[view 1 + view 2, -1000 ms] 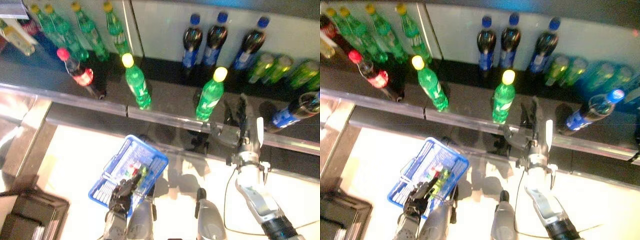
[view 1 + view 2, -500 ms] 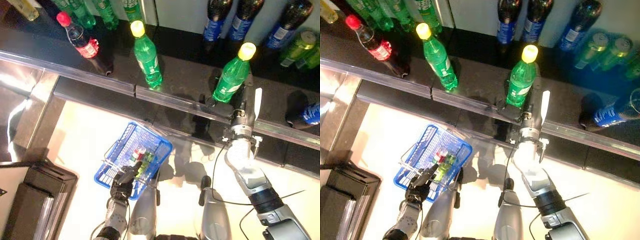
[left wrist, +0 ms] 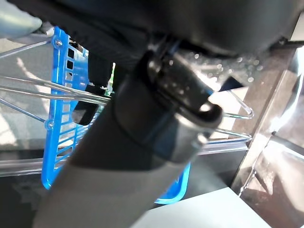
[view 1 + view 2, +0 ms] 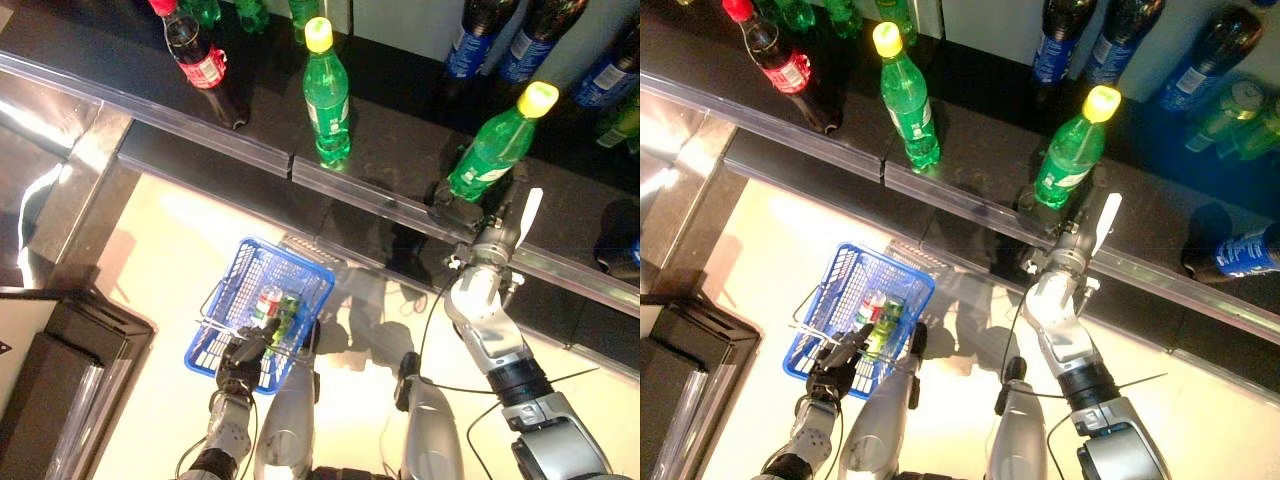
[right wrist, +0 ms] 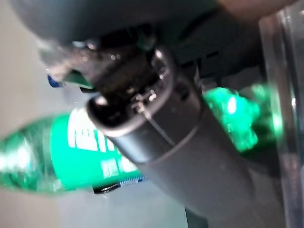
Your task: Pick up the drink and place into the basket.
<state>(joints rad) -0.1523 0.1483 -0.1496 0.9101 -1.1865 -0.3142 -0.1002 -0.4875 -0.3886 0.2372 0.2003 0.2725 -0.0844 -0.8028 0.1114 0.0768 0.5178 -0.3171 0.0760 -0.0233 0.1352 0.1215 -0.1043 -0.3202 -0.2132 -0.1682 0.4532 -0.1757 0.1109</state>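
A green bottle with a yellow cap stands on the dark shelf near its front rail. My right hand reaches over the rail to its base. Dark fingers lie at one side of the base, and the white-covered thumb stands straight at the other side, so the hand is open. In the right wrist view the thumb crosses in front of the bottle. My left hand is shut on the wire handles of the blue basket, which hangs low with drinks in it.
A second green bottle and a red-capped cola bottle stand further left on the shelf. Dark bottles with blue labels stand at the back. A clear rail edges the shelf. A black box sits lower left.
The camera has shifted. My right hand has come in from the right of the green bottle to its base. The blue basket hangs as before.
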